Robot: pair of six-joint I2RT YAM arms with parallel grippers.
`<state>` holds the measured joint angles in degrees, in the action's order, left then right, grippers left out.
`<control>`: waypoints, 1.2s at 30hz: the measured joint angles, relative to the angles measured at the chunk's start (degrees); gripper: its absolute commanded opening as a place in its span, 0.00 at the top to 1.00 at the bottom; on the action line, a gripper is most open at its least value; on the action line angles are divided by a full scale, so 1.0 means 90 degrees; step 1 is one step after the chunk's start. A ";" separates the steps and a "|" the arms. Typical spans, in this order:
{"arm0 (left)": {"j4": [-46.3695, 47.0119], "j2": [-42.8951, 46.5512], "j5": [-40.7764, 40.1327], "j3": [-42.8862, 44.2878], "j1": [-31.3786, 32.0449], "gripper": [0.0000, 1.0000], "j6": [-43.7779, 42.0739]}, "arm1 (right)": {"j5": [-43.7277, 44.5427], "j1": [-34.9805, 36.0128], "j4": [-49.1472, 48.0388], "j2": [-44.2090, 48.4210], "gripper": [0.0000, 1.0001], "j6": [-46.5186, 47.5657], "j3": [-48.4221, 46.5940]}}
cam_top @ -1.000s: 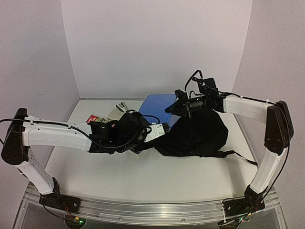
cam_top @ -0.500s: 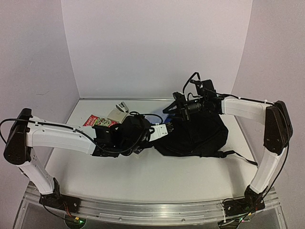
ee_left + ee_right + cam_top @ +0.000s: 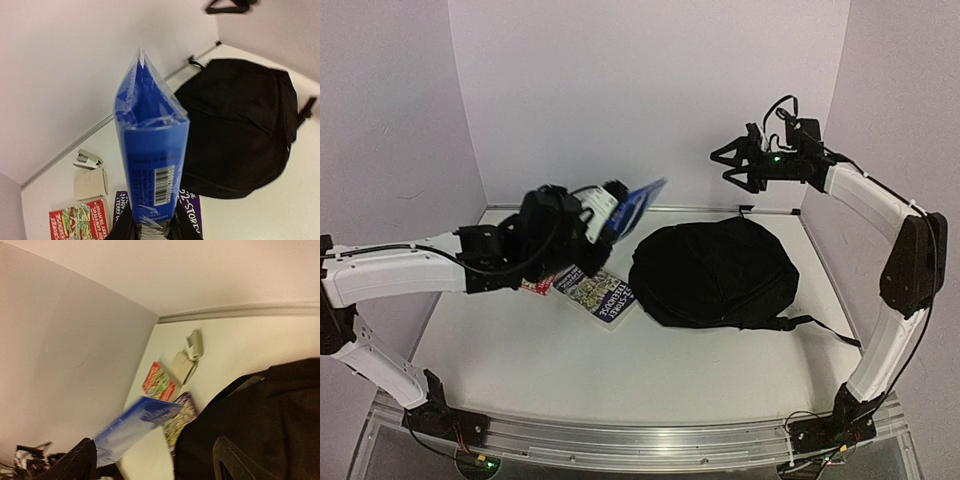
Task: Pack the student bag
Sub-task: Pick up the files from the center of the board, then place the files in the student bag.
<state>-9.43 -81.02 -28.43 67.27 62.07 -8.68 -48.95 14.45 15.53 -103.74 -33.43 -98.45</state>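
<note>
The left gripper (image 3: 152, 227) is clenched on the lower end of a blue book (image 3: 150, 150) in clear wrap, barcode facing the wrist camera. The book stands out from the fingers along the line of the gripper, slanting up and toward the back wall in the overhead view. The right gripper (image 3: 735, 165) is released and holds nothing. Its fingers are spread wide, high in the air near the back wall, above the far right edge of the table (image 3: 520, 370).

The student bag (image 3: 715, 275) lies flat on the table to the right of the left jaws and below them. Its long axis runs across the table, roughly side to side, with a strap trailing off its right end. No open mouth shows in any view, so I cannot tell where the book could enter. The left arm carries the load and sits beside the bag's left end; the right one hangs well above it.

Under the left arm lie a purple book (image 3: 600, 292) and a red book (image 3: 77, 222), with a stapler (image 3: 87, 159) behind them.
</note>
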 measured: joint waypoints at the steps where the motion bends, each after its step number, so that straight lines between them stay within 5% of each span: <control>1: -0.0111 0.0154 0.0165 0.0028 -0.0310 1.00 0.0448 | 0.0248 -0.0019 0.0155 0.0048 0.22 0.0320 -0.0063; 8: -0.0973 0.0895 0.1086 0.0225 -0.2493 1.00 0.3356 | 0.1370 0.0625 0.1415 0.0017 0.26 0.1870 -0.0069; 15: -0.1342 0.0841 0.2361 0.0004 -0.3493 1.00 0.5138 | 0.2600 0.2067 0.2323 -0.0491 0.20 0.3049 -0.0328; 23: -0.1335 0.0841 0.3140 -0.0693 -0.3842 1.00 0.5975 | 0.3359 0.3126 0.2903 -0.1332 0.23 0.3734 -0.0863; 28: -0.1192 0.0858 0.3363 -0.0934 -0.3831 1.00 0.6174 | 0.3661 0.3354 0.3064 -0.1935 0.37 0.3844 -0.1107; 36: -0.1069 0.1190 0.3498 -0.1221 -0.3833 1.00 0.6328 | 0.4155 0.3389 0.3269 -0.2300 0.82 0.3879 -0.1427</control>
<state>-19.05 -70.31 3.05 56.28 27.57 48.27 -11.55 44.95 44.95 -124.44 1.48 -111.30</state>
